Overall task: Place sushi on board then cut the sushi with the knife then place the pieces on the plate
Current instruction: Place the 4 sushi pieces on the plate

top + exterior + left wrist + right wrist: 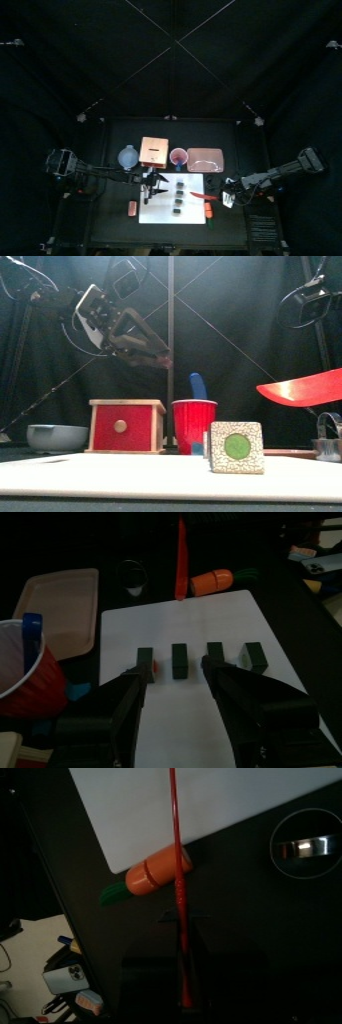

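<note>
**Sushi cut, plating still to come.** Four sushi pieces [178,658] are seen standing apart in a row on the white board [201,617] at the middle of the worktop [114,228]. The cutting is judged done and the move to the plate not yet begun.

The left end effector [175,672] is held to the left of the row with its jaws spread wide, pointing towards the row. The right end effector [183,966] is closed on the red knife [181,557], which is held near the board's 3 o'clock edge. A toy carrot [211,580] is seen just beside the board there. The pink tray [60,602] is set at 1 o'clock from the board, with the red cup [24,672] and its blue knife [31,630] at 12 o'clock.

Trouble is judged likeliest at the pick. With the jaws this wide, two pieces could be caught at once, or a neighbour could be tipped by a jaw brought down between the blocks. A piece gripped off-centre could be dropped short of the tray, and the cup could be clipped on the way. The knife could also be struck if the piece nearest it is reached for.
</note>
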